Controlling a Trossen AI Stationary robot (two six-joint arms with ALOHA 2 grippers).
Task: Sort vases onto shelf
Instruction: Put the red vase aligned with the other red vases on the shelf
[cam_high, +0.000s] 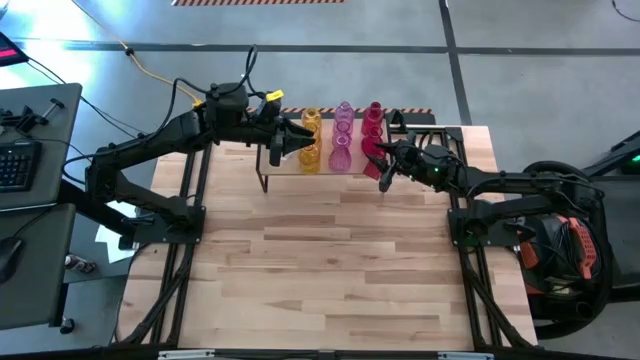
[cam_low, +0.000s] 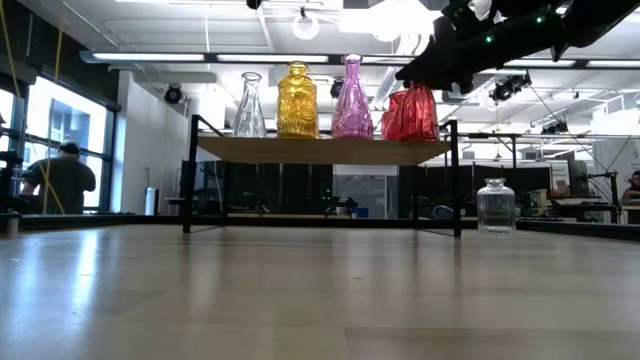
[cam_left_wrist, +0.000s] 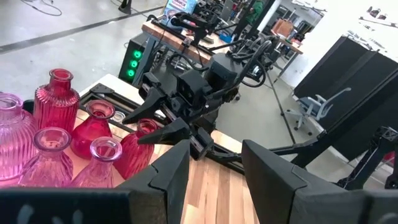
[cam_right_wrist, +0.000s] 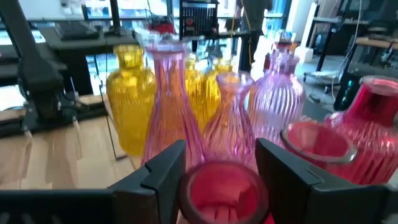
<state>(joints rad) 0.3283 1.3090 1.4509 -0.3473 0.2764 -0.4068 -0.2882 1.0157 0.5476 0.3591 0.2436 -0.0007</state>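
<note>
Red glass fills the shelf's (cam_high: 268, 172) right end, where the right gripper (cam_high: 385, 178) stands with parted fingers around the neck of a red vase (cam_right_wrist: 222, 190), seemingly letting it go. I think it should lift straight up, because the pink vases (cam_right_wrist: 236, 124) are just beside. Yellow vases (cam_high: 310, 140) stand toward the left end. Nothing is inside any vase. The left gripper (cam_high: 277, 146) hovers at the left end, half-open, holding nothing.
</note>
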